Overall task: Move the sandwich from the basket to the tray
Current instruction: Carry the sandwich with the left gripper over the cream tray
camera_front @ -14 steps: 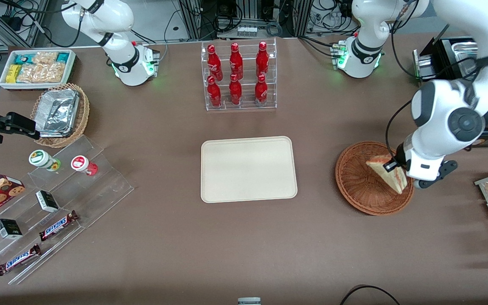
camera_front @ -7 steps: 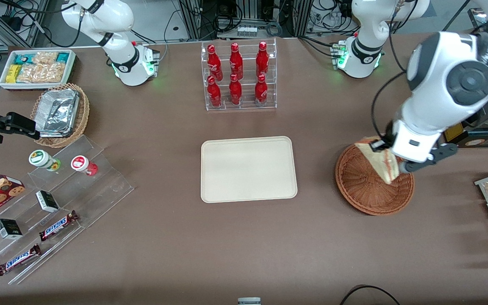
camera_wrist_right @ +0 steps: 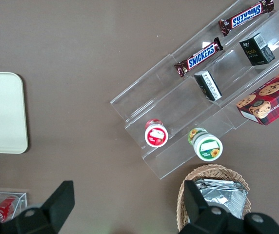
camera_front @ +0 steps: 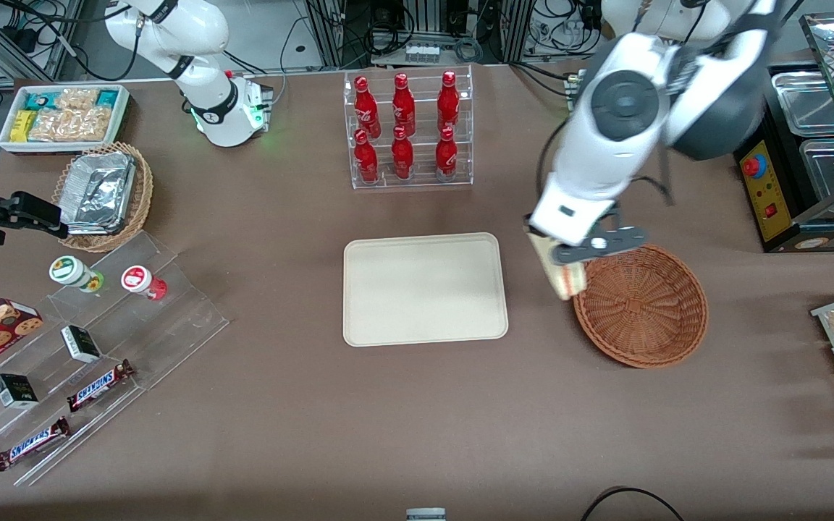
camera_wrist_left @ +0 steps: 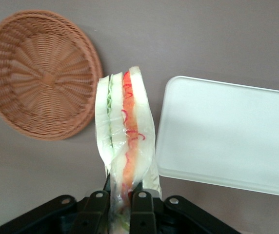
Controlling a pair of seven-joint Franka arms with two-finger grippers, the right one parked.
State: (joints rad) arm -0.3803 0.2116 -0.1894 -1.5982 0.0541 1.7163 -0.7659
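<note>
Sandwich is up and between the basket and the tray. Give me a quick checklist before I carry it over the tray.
1. Grip: tool shut on the sandwich, wedge hanging straight from the fingers: ok.
2. Sandwich out of the basket, hanging just beside its rim: ok.
3. Basket holds nothing else: ok.
4. Tray surface bare for the drop: ok.
5. Sandwich over the tray: not ok, it hangs over the table between basket and tray.
6. Clearance above the tray rim: cannot tell.
</note>
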